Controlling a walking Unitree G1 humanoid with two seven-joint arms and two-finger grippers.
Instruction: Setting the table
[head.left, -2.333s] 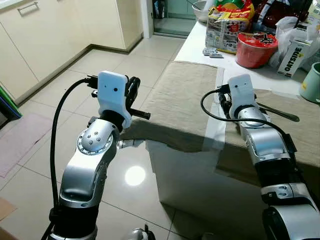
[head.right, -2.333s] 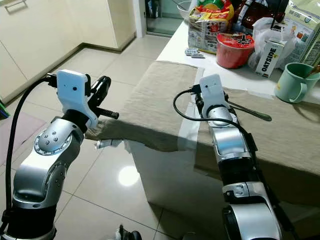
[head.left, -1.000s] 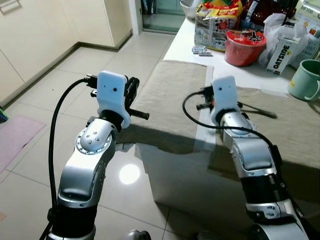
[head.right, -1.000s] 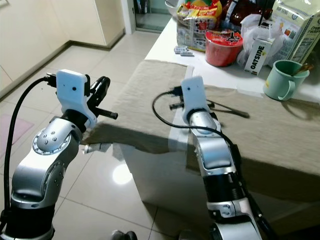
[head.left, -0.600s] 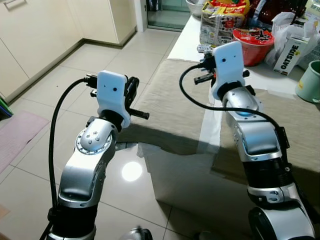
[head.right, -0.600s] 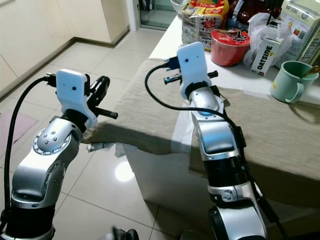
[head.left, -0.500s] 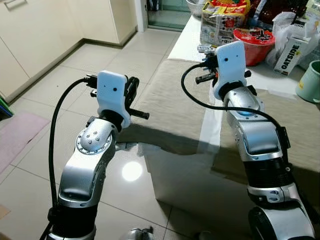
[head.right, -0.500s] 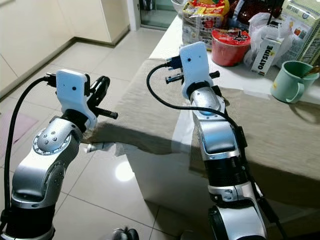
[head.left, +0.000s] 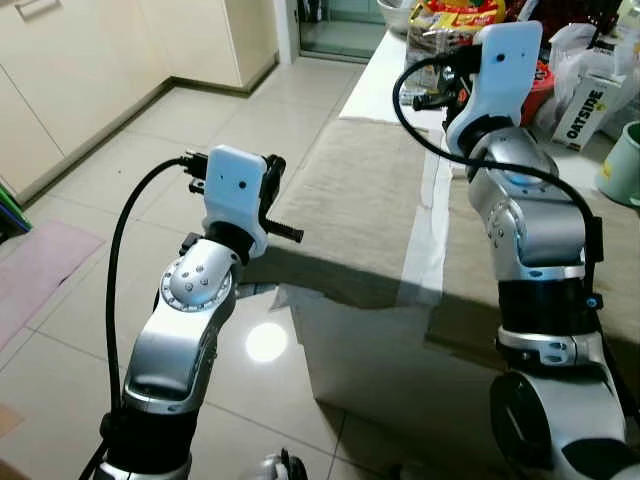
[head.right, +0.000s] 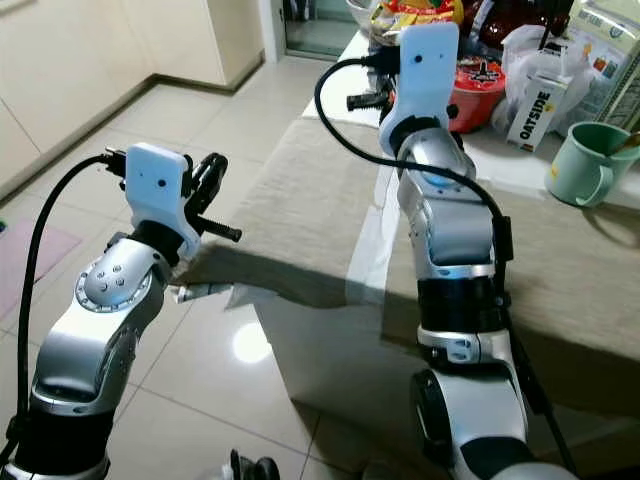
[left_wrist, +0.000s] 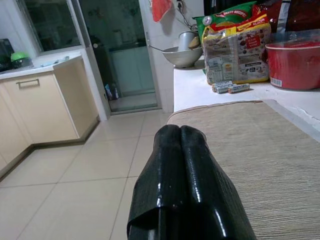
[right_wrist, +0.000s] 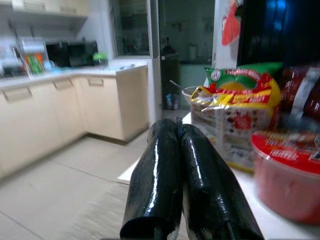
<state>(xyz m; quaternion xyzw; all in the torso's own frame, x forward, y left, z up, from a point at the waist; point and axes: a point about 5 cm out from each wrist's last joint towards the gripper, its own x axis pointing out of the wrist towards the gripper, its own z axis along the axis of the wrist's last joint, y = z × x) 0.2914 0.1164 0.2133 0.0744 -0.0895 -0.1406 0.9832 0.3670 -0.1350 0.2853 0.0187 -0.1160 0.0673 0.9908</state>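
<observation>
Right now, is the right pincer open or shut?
Shut. In the right wrist view the right pincer's two glossy black fingers press together along their length, holding a thin dark utensil.

1. Left gripper (left_wrist: 181, 131): glossy black fingers pressed together, smooth, plastic-looking.
2. Right gripper (right_wrist: 179, 126): the same glossy black finish.
3. Placemat (left_wrist: 260, 150) beneath the left fingers: coarse woven beige cloth, matt.
4. Red bowl (right_wrist: 287, 175) beside the right fingers: smooth plastic.
5. Floor tiles (head.left: 110, 260): polished, reflective.

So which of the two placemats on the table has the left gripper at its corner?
The placemat at the table's end, farther from the mug. The left gripper, fingers shut, sits at its near outer corner; the other placemat lies beyond the right arm.
</observation>
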